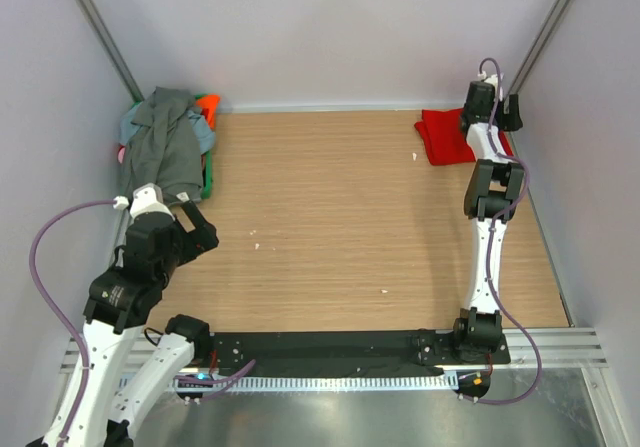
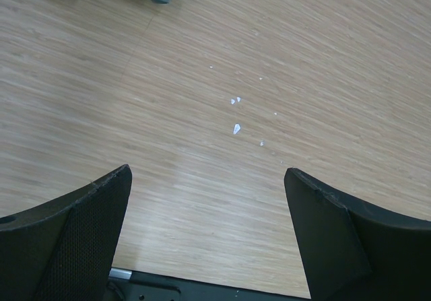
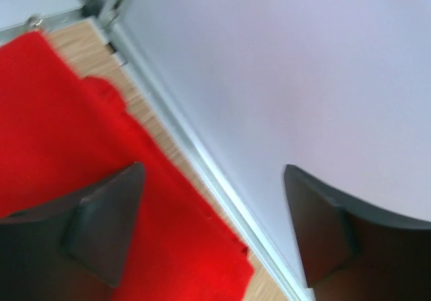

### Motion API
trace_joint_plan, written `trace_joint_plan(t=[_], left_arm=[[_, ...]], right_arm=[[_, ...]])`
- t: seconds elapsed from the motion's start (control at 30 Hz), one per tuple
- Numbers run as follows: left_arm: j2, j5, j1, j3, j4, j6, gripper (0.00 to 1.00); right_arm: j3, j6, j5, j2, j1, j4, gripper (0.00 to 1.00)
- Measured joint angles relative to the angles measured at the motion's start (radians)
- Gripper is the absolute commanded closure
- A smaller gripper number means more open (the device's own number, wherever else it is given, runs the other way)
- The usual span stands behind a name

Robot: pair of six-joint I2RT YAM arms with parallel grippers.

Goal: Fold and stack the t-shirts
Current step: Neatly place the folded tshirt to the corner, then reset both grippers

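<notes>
My right fingers (image 3: 101, 223) gape empty over the folded red shirt (image 1: 445, 137) at the far right corner of the desk (image 1: 330, 217), likely the stack's base; my left fingers (image 2: 74, 233), spread too, face the table beside the far-left pile (image 1: 165, 142).

The table (image 1: 340, 207) shows pale wood grain, smooth with a faint sheen. The red t-shirt (image 1: 440, 139) and the grey t-shirt (image 1: 165, 147) are soft matt cloth. The left gripper (image 2: 207, 173) has matt black fingers (image 2: 81, 233), finely textured.
</notes>
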Motion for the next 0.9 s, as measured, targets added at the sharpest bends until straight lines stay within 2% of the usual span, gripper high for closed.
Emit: trace_joint_plan(t=[0.03,0.2,0.33,0.5,0.57,0.63,0.7,0.8,0.9], left_arm=[[0.002,0.000,0.001,0.000,0.000,0.000,0.05],[0.004,0.001,0.011,0.000,0.000,0.000,0.05],[0.004,0.004,0.035,0.000,0.000,0.001,0.05],[0.004,0.010,0.045,0.000,0.000,0.001,0.05],[0.004,0.010,0.047,0.000,0.000,0.001,0.05],[0.005,0.010,0.047,0.000,0.000,0.001,0.04],[0.008,0.011,0.047,0.000,0.001,0.001,0.04],[0.016,0.015,0.047,0.000,0.001,0.002,0.04],[0.027,0.020,0.047,0.000,0.001,0.002,0.05]], right_arm=[[0.000,-0.005,0.017,0.000,-0.002,0.014,0.00],[-0.027,-0.006,0.090,-0.024,0.000,0.058,0.00],[-0.119,0.029,0.116,-0.133,0.010,0.045,0.00],[-0.271,0.211,0.067,-0.445,0.064,-0.087,0.00],[-0.436,0.335,-0.020,-0.649,0.118,-0.100,0.00],[-0.710,0.454,-0.122,-0.936,0.236,-0.053,0.00],[-0.984,0.546,-0.208,-1.196,0.430,0.063,0.00],[-1.233,0.640,-0.282,-1.363,0.805,0.179,0.00],[-1.394,0.723,-0.284,-1.353,1.053,0.215,0.00]])
